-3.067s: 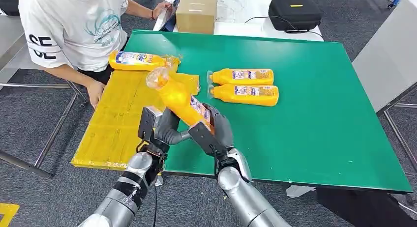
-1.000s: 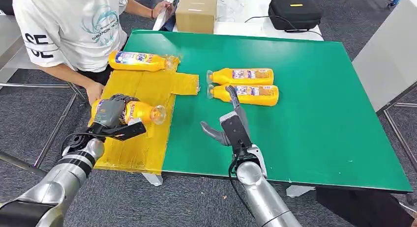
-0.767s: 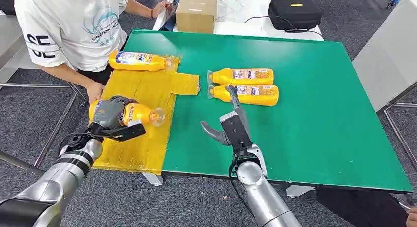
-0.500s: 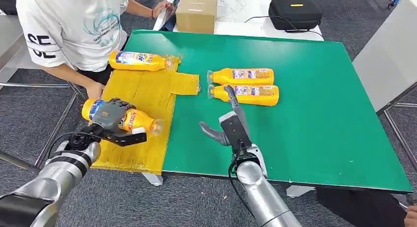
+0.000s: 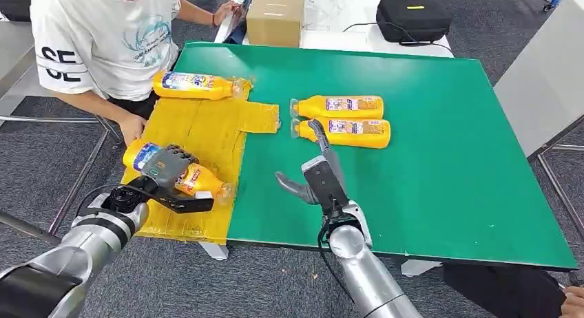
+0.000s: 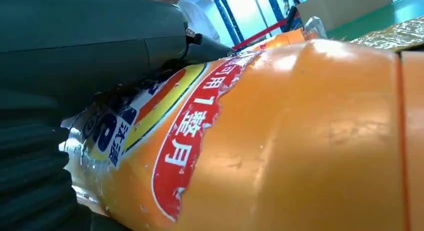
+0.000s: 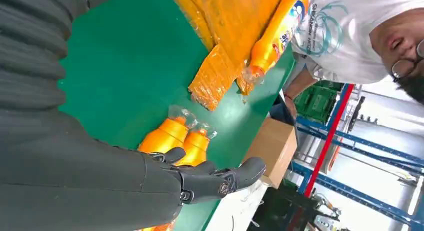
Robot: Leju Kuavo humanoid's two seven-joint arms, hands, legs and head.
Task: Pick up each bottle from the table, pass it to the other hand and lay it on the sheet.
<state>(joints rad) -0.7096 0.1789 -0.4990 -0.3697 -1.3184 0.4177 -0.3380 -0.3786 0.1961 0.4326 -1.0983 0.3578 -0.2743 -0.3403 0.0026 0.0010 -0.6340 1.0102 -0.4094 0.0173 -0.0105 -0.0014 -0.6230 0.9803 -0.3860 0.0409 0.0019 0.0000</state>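
Observation:
My left hand (image 5: 165, 171) grips an orange bottle (image 5: 198, 181) low over the near part of the yellow sheet (image 5: 206, 135), cap end tilted toward the sheet's near right corner. Up close, the held bottle (image 6: 300, 141) shows its red and blue label. Another orange bottle (image 5: 196, 85) lies at the sheet's far edge. Two orange bottles (image 5: 339, 106) (image 5: 344, 131) lie side by side on the green table (image 5: 441, 160). My right hand (image 5: 318, 177) hovers open over the table, just short of the nearer one, fingers (image 7: 220, 178) spread. The pair of bottles (image 7: 175, 138) lies beyond it.
A person in a white shirt (image 5: 110, 36) sits at the far left, one hand (image 5: 131, 129) by the sheet's left edge. A cardboard box (image 5: 275, 18) and a black case (image 5: 412, 18) stand beyond the table. The table's right half is bare green.
My left hand has carried the bottle from the handover point out over the sheet and lowered it, cap end tipping down. My right hand let go and now stays open over the table.

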